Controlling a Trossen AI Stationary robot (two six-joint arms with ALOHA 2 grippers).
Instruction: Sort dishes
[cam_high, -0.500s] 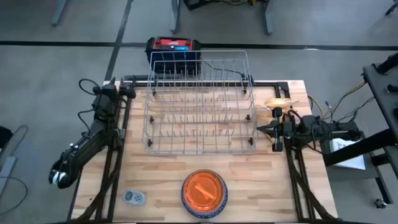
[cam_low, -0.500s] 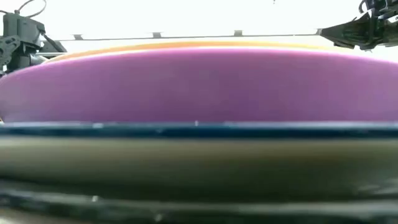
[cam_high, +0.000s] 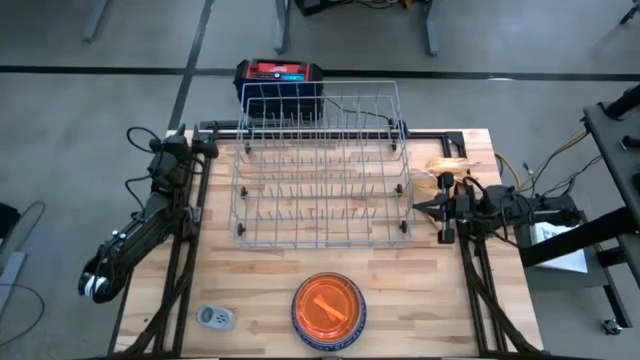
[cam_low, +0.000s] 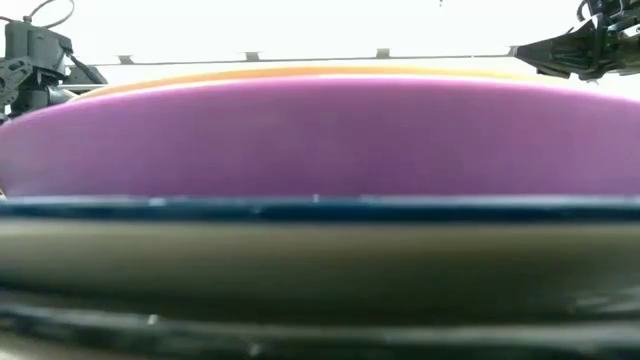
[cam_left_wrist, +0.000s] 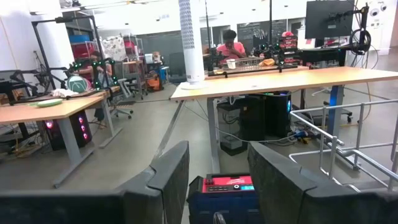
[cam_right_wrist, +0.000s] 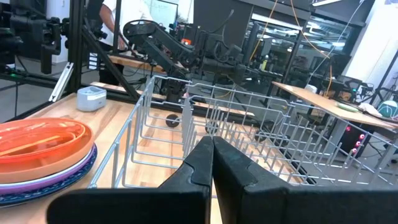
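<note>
The dishes sit in one stack (cam_high: 328, 310) at the table's near edge, in the middle. An orange dish (cam_right_wrist: 37, 142) lies on top, with a purple plate (cam_low: 320, 140), a blue rim (cam_low: 320, 208) and darker plates under it. My right gripper (cam_high: 420, 207) is shut and empty. It hovers level at the right end of the wire rack (cam_high: 320, 190) and points toward the table's left. My left gripper (cam_left_wrist: 217, 180) is open and empty at the table's far left corner (cam_high: 190, 147), pointing out past the far edge.
The empty wire rack fills the middle and far part of the table. A small grey-white device (cam_high: 215, 317) lies near the front left corner. A red and blue box (cam_high: 280, 74) stands beyond the far edge. Bare wood lies between rack and stack.
</note>
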